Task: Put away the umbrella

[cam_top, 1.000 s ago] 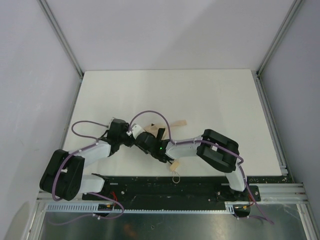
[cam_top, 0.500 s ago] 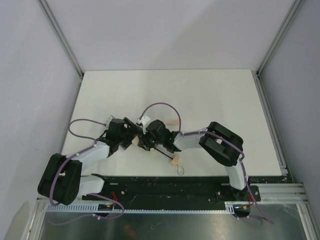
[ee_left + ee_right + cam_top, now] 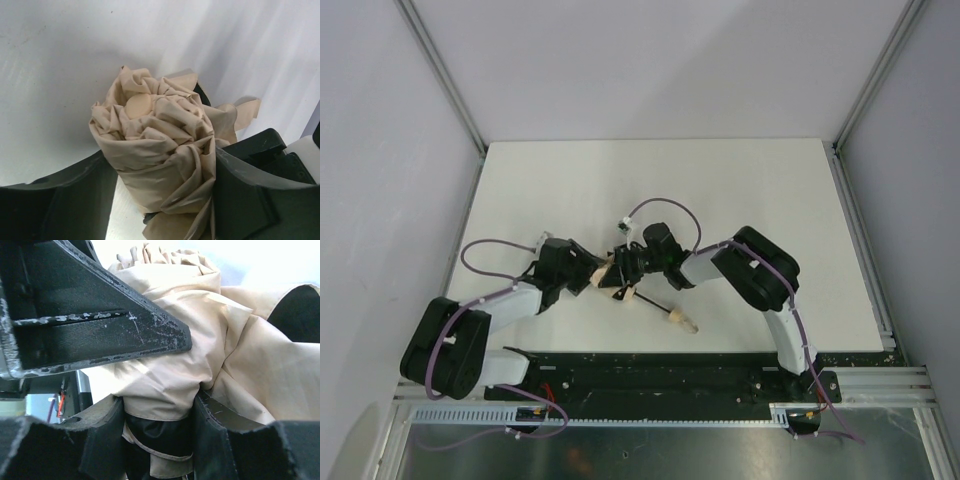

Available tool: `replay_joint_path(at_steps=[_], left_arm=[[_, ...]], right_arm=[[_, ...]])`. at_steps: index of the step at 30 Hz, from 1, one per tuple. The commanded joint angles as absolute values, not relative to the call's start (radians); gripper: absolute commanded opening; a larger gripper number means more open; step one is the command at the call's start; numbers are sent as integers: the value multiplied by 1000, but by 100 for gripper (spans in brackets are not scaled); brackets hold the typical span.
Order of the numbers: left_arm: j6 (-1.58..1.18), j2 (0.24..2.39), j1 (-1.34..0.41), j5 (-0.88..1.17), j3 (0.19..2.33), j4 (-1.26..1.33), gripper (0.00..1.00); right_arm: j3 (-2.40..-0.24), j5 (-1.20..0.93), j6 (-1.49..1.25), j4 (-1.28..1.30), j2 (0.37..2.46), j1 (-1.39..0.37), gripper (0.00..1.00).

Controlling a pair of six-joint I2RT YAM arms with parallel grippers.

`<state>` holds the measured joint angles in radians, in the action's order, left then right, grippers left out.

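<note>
Centre of the top view: a compact umbrella [image 3: 608,277] of pale beige fabric, gathered into a crumpled bundle, sits low over the white table [image 3: 770,200]. Its thin black shaft [image 3: 650,303] runs toward the lower right and ends in a small tan handle [image 3: 680,321]. My left gripper [image 3: 162,197] is closing on the bundle from both sides. My right gripper [image 3: 160,440] pinches fabric just beside it. Judged progress: canopy collapsed but loosely bunched, shaft not yet pushed in, any fastening not discernible.
</note>
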<state>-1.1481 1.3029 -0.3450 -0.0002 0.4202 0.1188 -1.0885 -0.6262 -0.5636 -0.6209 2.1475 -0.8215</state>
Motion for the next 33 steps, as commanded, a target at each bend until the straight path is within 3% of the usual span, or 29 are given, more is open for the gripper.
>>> replay_joint_path(at_steps=[1,7,11,16,20,26,33], left_arm=[[-1128,1366,-359,-8,352,40,62],[-1119,1370,-360,-8,325,88,20],[-1110,1377,-359,-8,321,90,4],[-1129,1386,-359,21,317,71,0],[-1141,1383,-359,26,323,48,0],[-1157,1377,-361,20,348,-20,0],[-1178,1383,-361,21,380,-99,0]], right_arm=[[-1025,-712,-658,-495,2241,-833,0],[-1025,-724,-702,-518,2220,-832,0],[-1026,-684,-669,-468,2163,-830,4],[-1031,-557,-538,-319,2021,-831,46],[-1033,-401,-378,-189,1879,-853,63],[-1033,-171,-171,-121,1749,-921,79],[-1063,88,-98,-156,1754,-1040,82]])
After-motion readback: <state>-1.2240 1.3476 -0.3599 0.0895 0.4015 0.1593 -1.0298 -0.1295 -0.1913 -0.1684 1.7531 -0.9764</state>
